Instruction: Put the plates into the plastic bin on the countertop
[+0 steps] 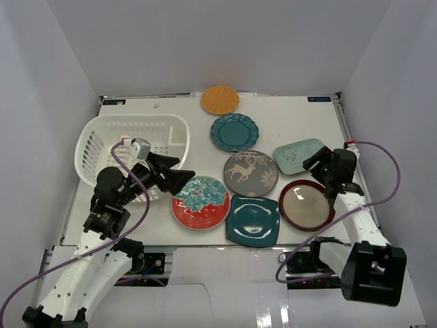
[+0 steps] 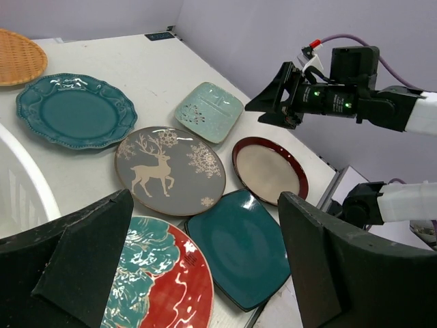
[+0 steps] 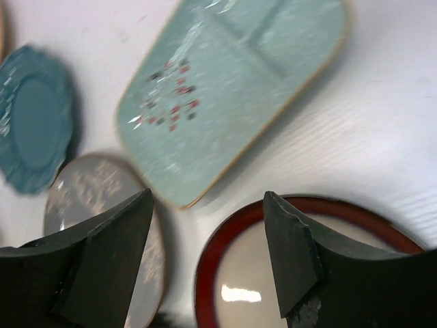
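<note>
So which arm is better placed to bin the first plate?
Left, probably. The left gripper, open, is over the red plate, next to the bin; the right gripper sits far from the bin.

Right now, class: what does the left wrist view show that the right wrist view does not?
Only the left wrist view: the orange woven plate, red floral plate, dark teal square plate, the rim of the white bin and the right claw from outside. Only the right wrist view: no extra plates, just a close look between its own open fingers. Both: the scalloped teal plate, deer plate, aqua plate and maroon-rimmed plate.
</note>
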`<state>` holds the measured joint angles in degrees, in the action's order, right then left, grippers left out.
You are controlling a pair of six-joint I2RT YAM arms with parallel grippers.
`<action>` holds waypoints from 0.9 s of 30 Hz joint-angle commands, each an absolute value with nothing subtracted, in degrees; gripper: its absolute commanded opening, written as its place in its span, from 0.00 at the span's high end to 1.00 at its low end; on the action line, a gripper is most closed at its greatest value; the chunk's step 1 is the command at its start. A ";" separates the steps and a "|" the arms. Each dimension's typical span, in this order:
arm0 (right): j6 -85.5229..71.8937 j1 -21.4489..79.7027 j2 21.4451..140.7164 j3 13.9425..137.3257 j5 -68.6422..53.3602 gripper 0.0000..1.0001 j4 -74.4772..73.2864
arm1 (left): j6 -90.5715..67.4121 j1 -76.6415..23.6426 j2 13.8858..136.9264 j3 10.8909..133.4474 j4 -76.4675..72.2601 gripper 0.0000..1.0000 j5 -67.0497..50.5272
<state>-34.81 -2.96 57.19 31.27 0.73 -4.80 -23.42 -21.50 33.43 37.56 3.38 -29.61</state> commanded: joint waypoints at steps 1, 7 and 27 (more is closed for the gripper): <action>-36.12 -7.98 62.38 32.78 6.39 0.28 1.93 | -22.41 -22.32 32.08 39.81 5.09 0.02 -28.58; -35.86 -10.28 73.00 36.29 5.38 0.26 5.01 | -22.15 -24.08 31.82 40.17 6.15 0.02 -26.98; -47.99 -10.98 87.47 38.50 -2.29 0.92 23.46 | -21.62 -25.31 32.25 41.31 7.38 0.02 -22.06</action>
<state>-47.53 -10.76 91.74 37.10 -3.92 18.65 -22.28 -24.99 31.92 38.85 6.94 -23.79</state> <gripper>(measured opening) 0.104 0.978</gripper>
